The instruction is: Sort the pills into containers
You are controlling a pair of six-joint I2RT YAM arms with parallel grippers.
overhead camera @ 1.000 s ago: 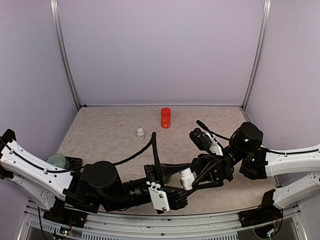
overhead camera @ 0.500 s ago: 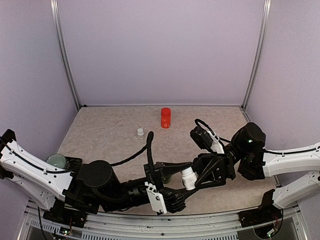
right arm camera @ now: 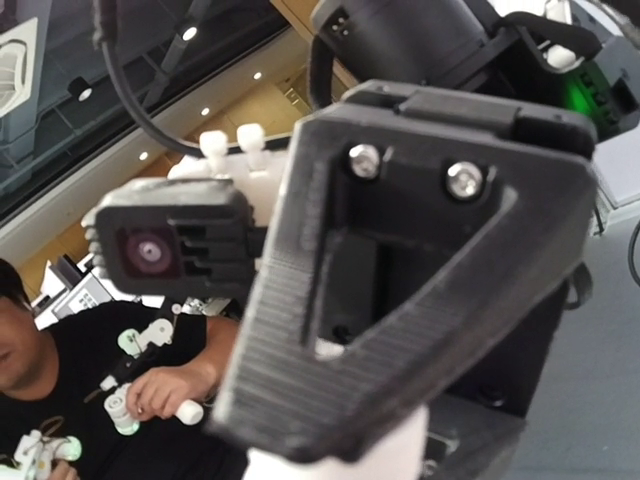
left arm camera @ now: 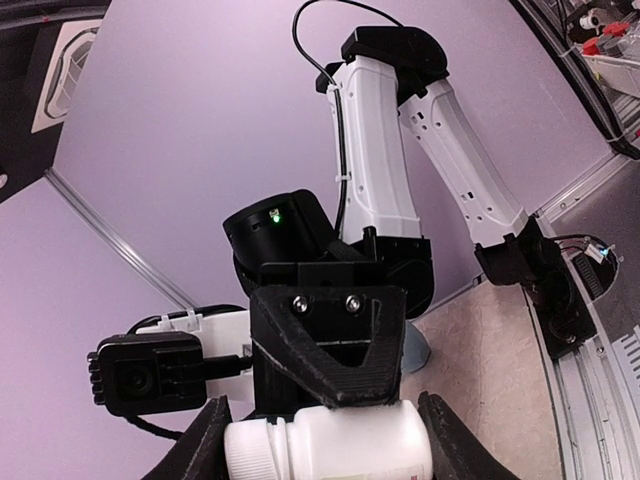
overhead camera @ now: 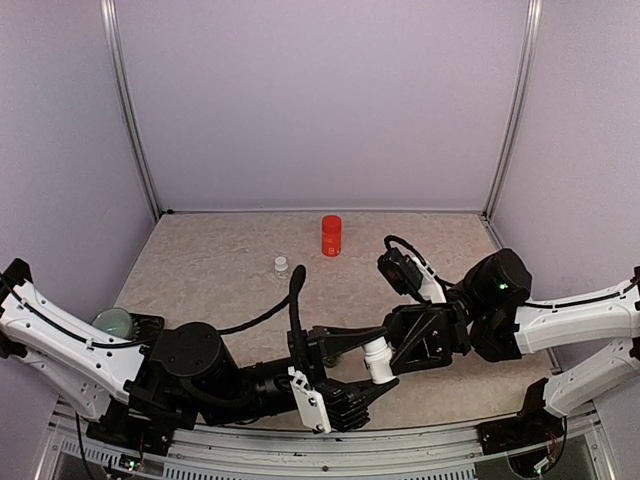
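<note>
A white pill bottle (overhead camera: pixel 376 353) hangs above the table's front middle, held between both arms. My left gripper (overhead camera: pixel 367 372) is shut on it. In the left wrist view the bottle (left arm camera: pixel 340 445) lies sideways between my two fingers, its ribbed cap to the left. My right gripper (overhead camera: pixel 391 350) meets it from the right, and one of its fingers (left arm camera: pixel 335 350) presses on the bottle's body. The right wrist view shows only the bottle's white edge (right arm camera: pixel 335 462) under the left gripper's finger (right arm camera: pixel 400 270). The containers and loose pills are hidden or out of view.
A red bottle (overhead camera: pixel 331 235) stands at the back middle of the speckled table (overhead camera: pixel 220 265), with a small clear vial (overhead camera: pixel 281 265) to its front left. A pale mug (overhead camera: pixel 114 322) sits at the left edge beside the left arm. Purple walls close in three sides.
The right gripper has closed a little on the bottle. Both wrists have shifted slightly left, and the right wrist has turned a bit.
</note>
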